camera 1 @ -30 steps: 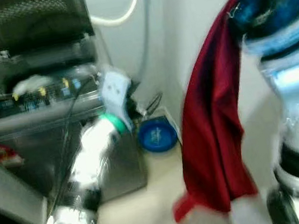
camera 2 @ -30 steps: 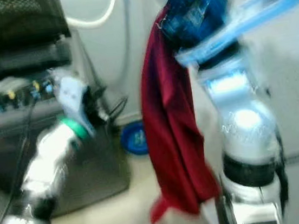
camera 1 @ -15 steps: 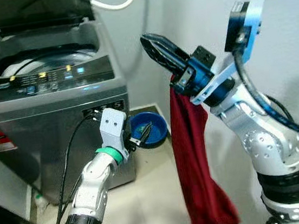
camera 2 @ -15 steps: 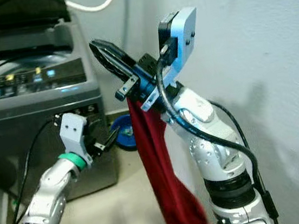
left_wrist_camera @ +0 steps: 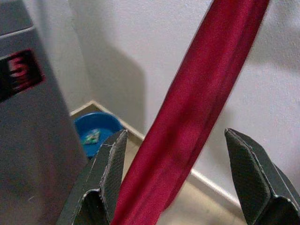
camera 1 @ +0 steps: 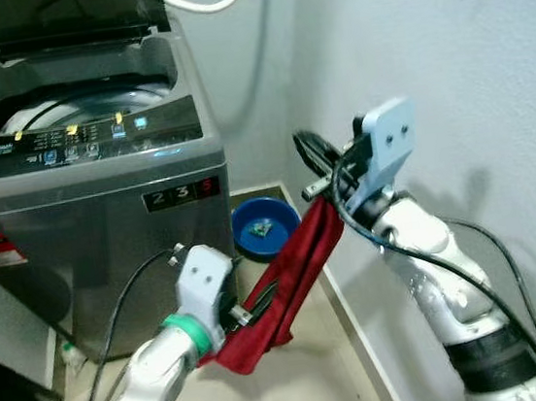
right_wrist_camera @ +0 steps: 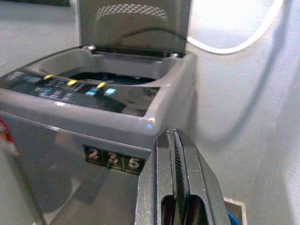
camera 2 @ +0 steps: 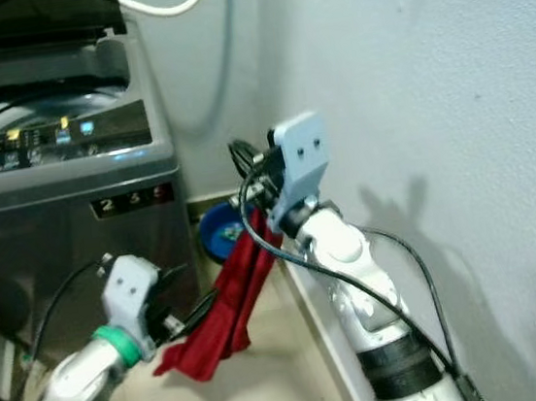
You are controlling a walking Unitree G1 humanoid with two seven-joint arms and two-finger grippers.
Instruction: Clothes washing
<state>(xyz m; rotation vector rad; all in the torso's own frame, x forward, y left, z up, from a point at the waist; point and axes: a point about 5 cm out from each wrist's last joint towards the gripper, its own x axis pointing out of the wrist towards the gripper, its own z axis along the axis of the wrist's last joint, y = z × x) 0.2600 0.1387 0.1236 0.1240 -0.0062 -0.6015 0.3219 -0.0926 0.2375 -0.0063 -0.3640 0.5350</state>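
A long red cloth (camera 1: 287, 276) stretches slantwise between my two grippers, in front of the grey top-loading washing machine (camera 1: 77, 155), whose lid stands up. My right gripper (camera 1: 302, 145) is to the right of the machine, fingers pressed shut (right_wrist_camera: 174, 140), and the cloth's upper end hangs from it. The lower end droops by my left gripper (camera 1: 261, 304), near the floor. In the left wrist view that gripper (left_wrist_camera: 176, 133) stands wide open, and the red cloth (left_wrist_camera: 197, 108) passes between its fingers (left_wrist_camera: 110, 168).
A blue bowl (camera 1: 265, 228) sits on the floor in the corner behind the cloth. The white wall (camera 1: 448, 71) runs close along the right. A white hose (camera 1: 215, 4) loops above the machine. A dark object (camera 1: 3, 390) is at the lower left.
The right arm has dropped lower and the cloth no longer hangs straight down. Its lower part now runs left to the left gripper, which has come in around it.
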